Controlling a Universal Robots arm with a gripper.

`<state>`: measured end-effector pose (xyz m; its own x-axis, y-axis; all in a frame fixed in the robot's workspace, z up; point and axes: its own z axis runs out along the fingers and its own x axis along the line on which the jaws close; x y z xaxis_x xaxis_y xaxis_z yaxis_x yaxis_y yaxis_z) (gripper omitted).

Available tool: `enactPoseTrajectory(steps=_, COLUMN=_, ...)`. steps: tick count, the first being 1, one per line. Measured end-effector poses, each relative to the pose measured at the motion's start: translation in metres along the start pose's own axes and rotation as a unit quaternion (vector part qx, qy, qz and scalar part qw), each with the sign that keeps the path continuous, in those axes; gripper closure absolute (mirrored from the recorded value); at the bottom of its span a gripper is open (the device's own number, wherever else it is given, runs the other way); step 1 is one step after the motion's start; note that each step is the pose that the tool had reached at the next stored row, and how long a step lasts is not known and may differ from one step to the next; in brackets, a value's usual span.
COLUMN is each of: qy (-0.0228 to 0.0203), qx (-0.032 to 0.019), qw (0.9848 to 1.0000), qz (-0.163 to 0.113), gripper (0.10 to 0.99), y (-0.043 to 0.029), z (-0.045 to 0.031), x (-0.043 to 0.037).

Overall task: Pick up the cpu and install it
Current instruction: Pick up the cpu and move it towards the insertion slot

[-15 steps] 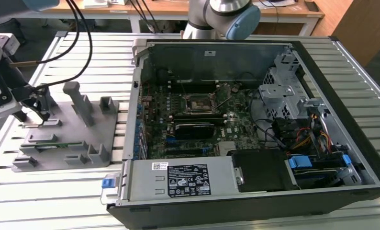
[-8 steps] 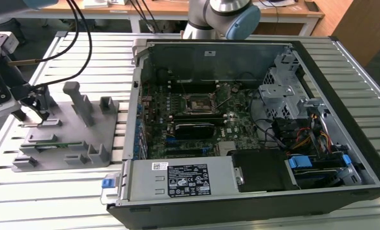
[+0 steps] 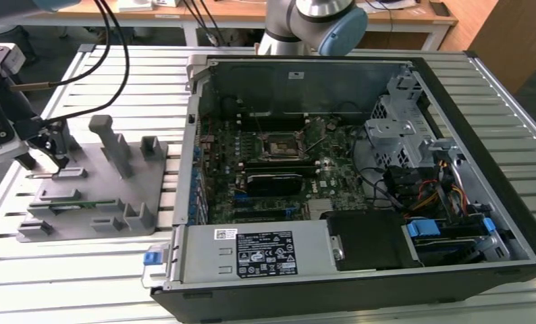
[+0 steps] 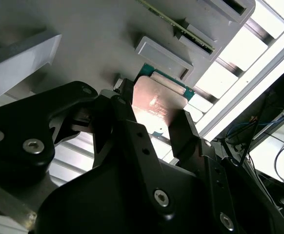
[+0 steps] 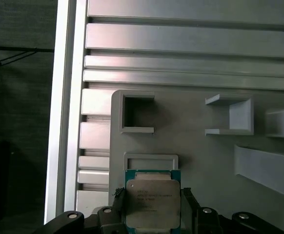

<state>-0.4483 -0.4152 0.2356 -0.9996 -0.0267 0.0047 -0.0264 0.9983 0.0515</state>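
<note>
We see the pincer [image 3: 44,162] low over a grey fixture plate [image 3: 97,202] on the slatted metal bench [image 3: 88,270], at the exterior view's left. An open computer case [image 3: 340,74] lies on the same bench at the exterior view's right, well apart from the pincer.

In both wrist views the cpu [image 5: 153,200] [image 4: 156,100] sits between the pincer's two black fingers [image 5: 120,207] [image 4: 120,117]. It lies flat with its silver-grey metal top facing up and a thin green edge showing around it. The fingers are drawn in against two opposite edges of the chip, so we read the pincer as closed on the cpu, with its jaws no wider apart than the chip itself. The cpu is at the fixture plate, just beside a low rectangular grey frame [image 5: 152,161] [image 4: 164,56]. The chip is raised a little off the plate.

Beyond that frame, in the first wrist view, there is a square open pocket [image 5: 138,114] at the plate's corner.

Inside the case, in the exterior view, the motherboard [image 3: 327,172] lies flat, and its black-framed square socket [image 3: 281,145] sits near the middle of the board. The arm's base [image 3: 308,27] stands behind the case.
</note>
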Motion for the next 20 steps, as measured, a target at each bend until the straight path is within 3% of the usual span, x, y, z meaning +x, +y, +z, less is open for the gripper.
enactPoseTrajectory(steps=20, qy=-0.0001, qx=-0.0001, qw=1.0, qz=0.0, gripper=0.549, y=0.0004, z=-0.0081, x=0.0)
